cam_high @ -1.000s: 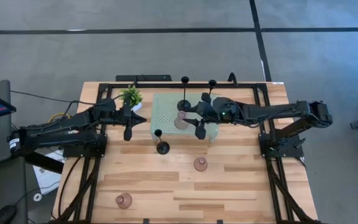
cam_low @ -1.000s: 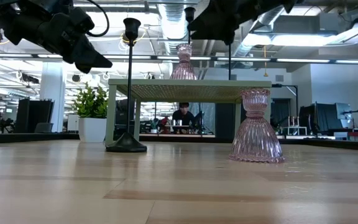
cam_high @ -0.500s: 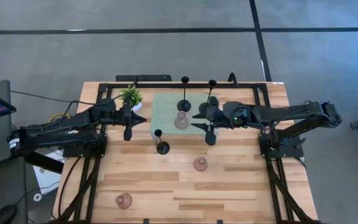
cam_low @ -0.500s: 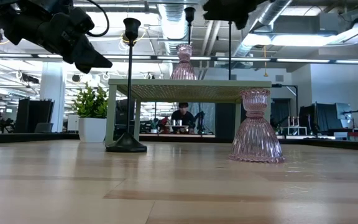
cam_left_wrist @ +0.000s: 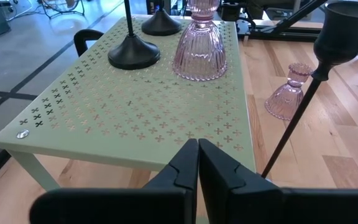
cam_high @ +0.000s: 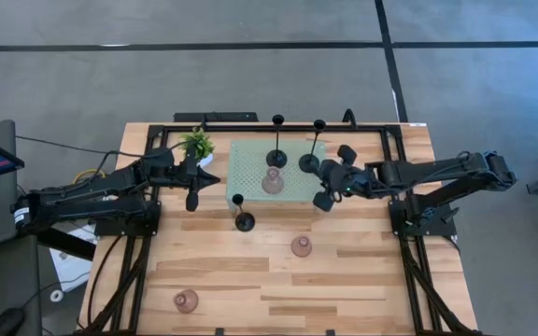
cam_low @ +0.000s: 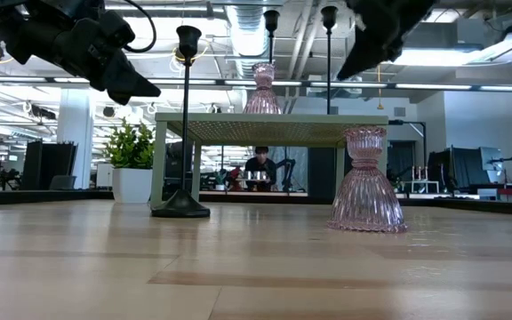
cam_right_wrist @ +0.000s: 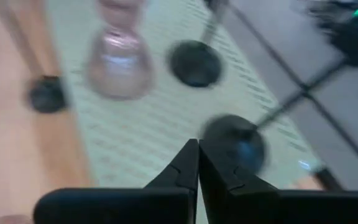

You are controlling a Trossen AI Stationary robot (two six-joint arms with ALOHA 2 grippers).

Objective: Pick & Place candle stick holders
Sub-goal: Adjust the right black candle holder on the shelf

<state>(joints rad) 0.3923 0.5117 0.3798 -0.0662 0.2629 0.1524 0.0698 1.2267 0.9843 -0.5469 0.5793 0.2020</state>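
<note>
Mint-green perforated metal stand (cam_high: 267, 171) is carrying two tall thin black metal candle stick holders (cam_high: 277, 157) (cam_high: 310, 162) and one squat pink glass candle stick holder (cam_high: 272, 182), while a third black stem (cam_high: 243, 220) and two more pink glass ones (cam_high: 301, 246) (cam_high: 187, 301) are standing on the light wooden table (cam_high: 362, 271). Right gripper (cam_high: 330, 180) is hovering just beside the stand's right edge with fingers pressed together, probably holding nothing, as its wrist view is blurred. Left gripper (cam_high: 194, 182) is waiting near the small green potted plant (cam_high: 197, 145), fingers pressed together and empty.
</note>
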